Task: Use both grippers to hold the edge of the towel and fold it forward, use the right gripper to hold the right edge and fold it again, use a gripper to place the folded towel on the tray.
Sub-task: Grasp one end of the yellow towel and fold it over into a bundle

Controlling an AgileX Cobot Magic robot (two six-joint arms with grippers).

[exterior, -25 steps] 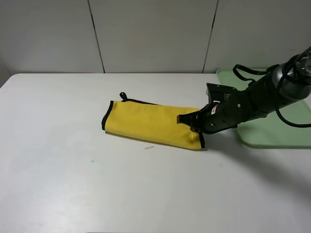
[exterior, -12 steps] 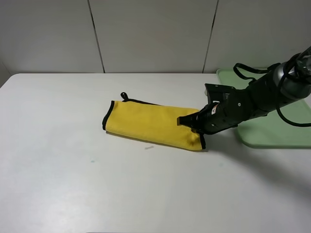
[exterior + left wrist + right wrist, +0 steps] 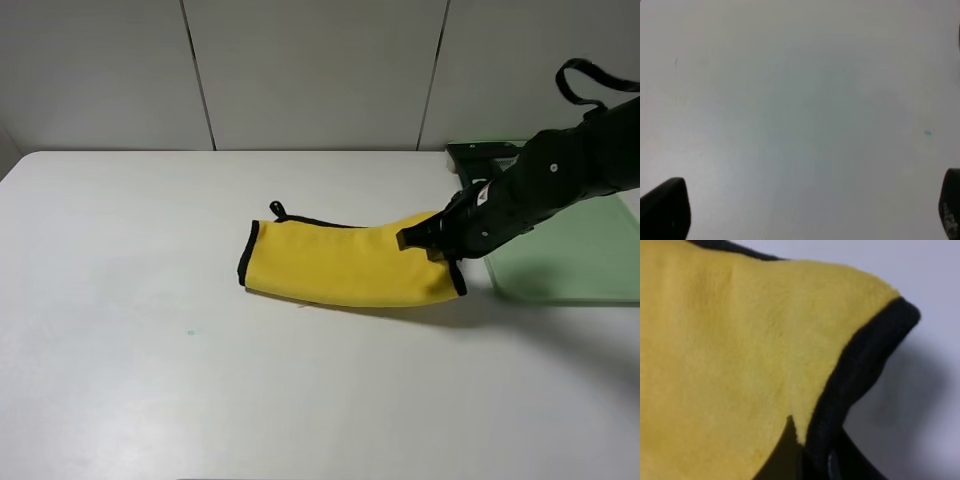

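Note:
The towel lies folded into a long yellow strip with black trim across the middle of the table. My right gripper is shut on the towel's right edge and holds that end slightly raised, close to the tray. In the right wrist view the yellow cloth and its black trim fill the picture right at the jaws. The pale green tray has nothing showing on its bare part. My left gripper stands open over bare table, with only its dark fingertips showing. The exterior high view does not show the left arm.
The white table stretches wide to the left and front of the towel, with a tiny teal speck on it. A pale panelled wall runs behind the table. The tray sits at the table's far right.
My right gripper has finished closing on the right edge, then moved right and up towards the tray. The whole towel slid right with it, and its right end lifted.

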